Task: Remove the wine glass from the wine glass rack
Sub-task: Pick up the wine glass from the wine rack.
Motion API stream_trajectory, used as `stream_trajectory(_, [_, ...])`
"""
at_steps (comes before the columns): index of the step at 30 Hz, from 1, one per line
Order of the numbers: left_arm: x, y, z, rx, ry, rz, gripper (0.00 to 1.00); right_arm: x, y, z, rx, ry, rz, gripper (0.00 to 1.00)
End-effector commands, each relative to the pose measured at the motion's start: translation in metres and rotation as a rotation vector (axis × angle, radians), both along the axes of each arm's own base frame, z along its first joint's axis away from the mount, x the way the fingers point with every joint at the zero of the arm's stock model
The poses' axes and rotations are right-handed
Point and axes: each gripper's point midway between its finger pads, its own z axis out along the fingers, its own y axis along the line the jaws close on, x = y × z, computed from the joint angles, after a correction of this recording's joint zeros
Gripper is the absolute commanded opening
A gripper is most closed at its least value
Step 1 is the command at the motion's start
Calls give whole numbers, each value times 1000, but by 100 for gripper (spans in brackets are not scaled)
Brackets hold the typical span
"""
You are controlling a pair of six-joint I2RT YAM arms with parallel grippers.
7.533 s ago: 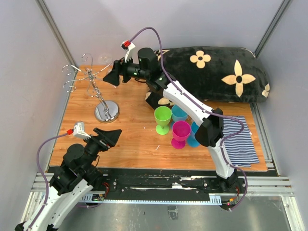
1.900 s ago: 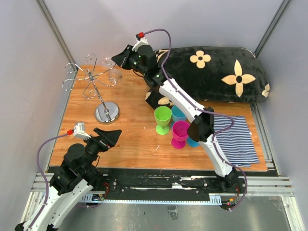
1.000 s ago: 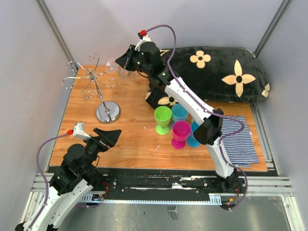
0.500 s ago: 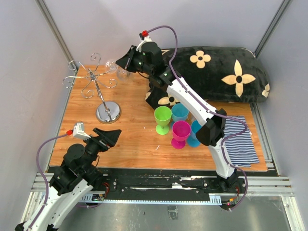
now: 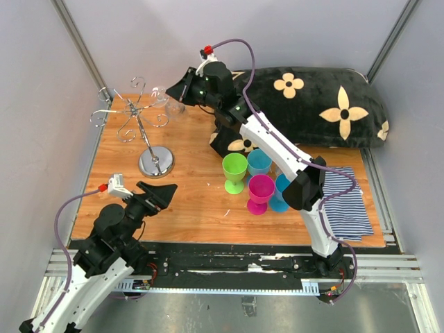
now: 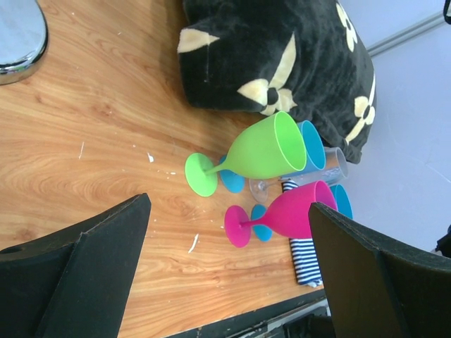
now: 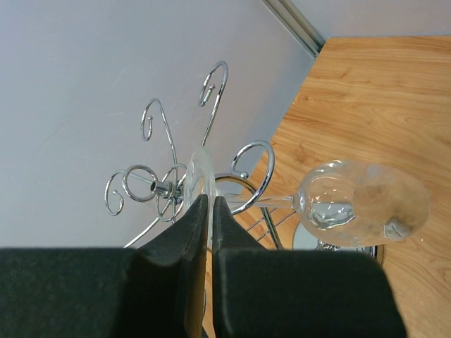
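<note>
A clear wine glass (image 5: 173, 105) hangs sideways at the back of the table, and my right gripper (image 5: 182, 89) is shut on its round foot. In the right wrist view the foot stands edge-on between the fingers of the right gripper (image 7: 210, 204). The bowl of the wine glass (image 7: 359, 204) points right. Its stem crosses a curled hook of the silver wine glass rack (image 7: 158, 186); I cannot tell whether they touch. The wine glass rack (image 5: 139, 121) stands on its chrome base (image 5: 155, 163). My left gripper (image 5: 158, 196) hovers open and holds nothing near the front left.
Green (image 5: 234, 170), pink (image 5: 261, 191) and blue (image 5: 259, 163) plastic goblets stand mid-table, also seen past the left gripper (image 6: 229, 232). A black flowered cushion (image 5: 312, 104) lies at the back right. A striped cloth (image 5: 343, 201) lies at the right. Grey walls close in behind and left.
The rack's hook arms have swung a little. The right gripper holds almost still with the glass. The left arm has shifted slightly.
</note>
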Motion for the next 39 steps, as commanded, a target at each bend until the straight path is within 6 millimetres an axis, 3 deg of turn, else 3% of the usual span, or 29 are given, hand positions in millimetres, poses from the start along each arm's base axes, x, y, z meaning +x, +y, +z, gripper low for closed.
stream_trajectory(1, [4,-6,17,-15,-62,-19,100,-20,-1,34,46,-54,25,1])
stream_trajectory(8, [9,-10,17,16,-60,-32,100,-18,-4,38,49,-66,13,1])
stream_trajectory(32, [14,-17,16,15,-46,-44,100,3,25,33,190,6,-6,1])
stream_trajectory(39, [13,-19,17,12,-42,-52,100,12,25,44,241,-14,-48,1])
